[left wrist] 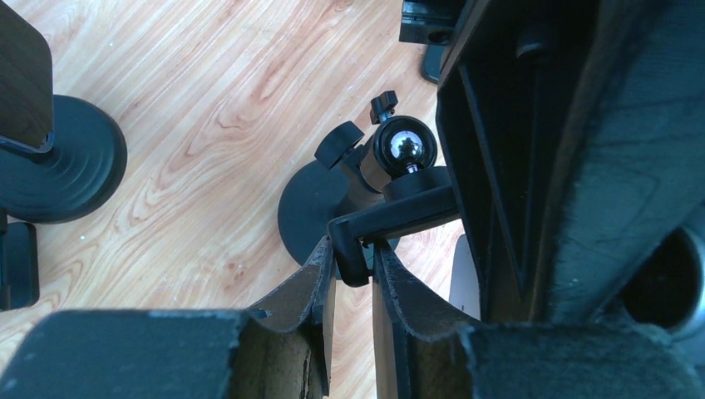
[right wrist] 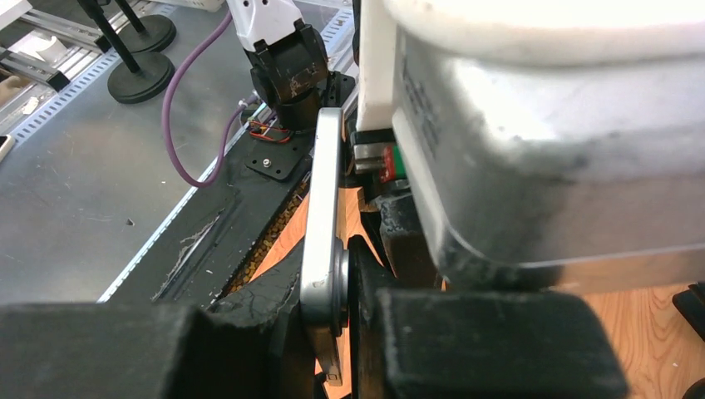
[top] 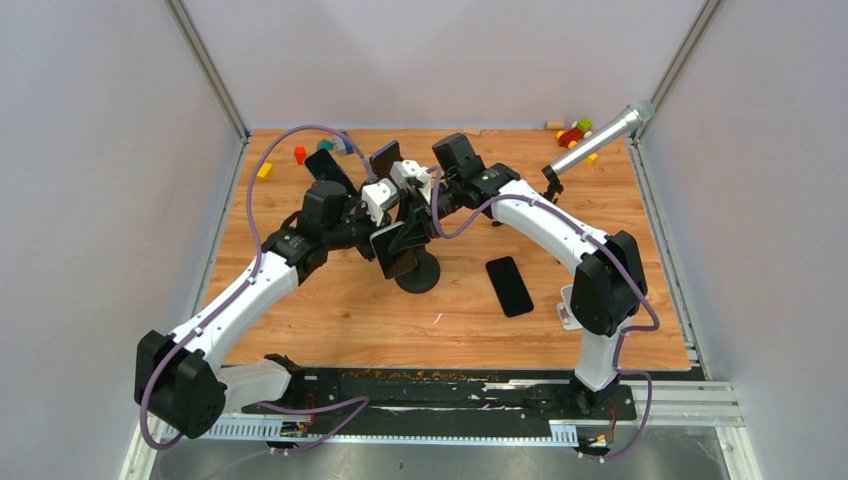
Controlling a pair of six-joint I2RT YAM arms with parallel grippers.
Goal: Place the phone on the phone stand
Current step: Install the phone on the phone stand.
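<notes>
Pinching phone stand (left wrist: pixel 397 214) bracket in left jaws, right jaws clamped on silver-edged phone (right wrist: pixel 321 208)

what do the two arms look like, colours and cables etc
Both the left arm and right arm have white tube-like links with blocky black joints. A purple cable loops along each. The fingers are black with worn, brownish inner faces.

The left gripper (left wrist: pixel 353 264) pinches the black angled bracket (left wrist: pixel 409 211) of the round-based black phone stand (left wrist: pixel 304 218), next to its shiny ball joint (left wrist: pixel 403 147).
</notes>
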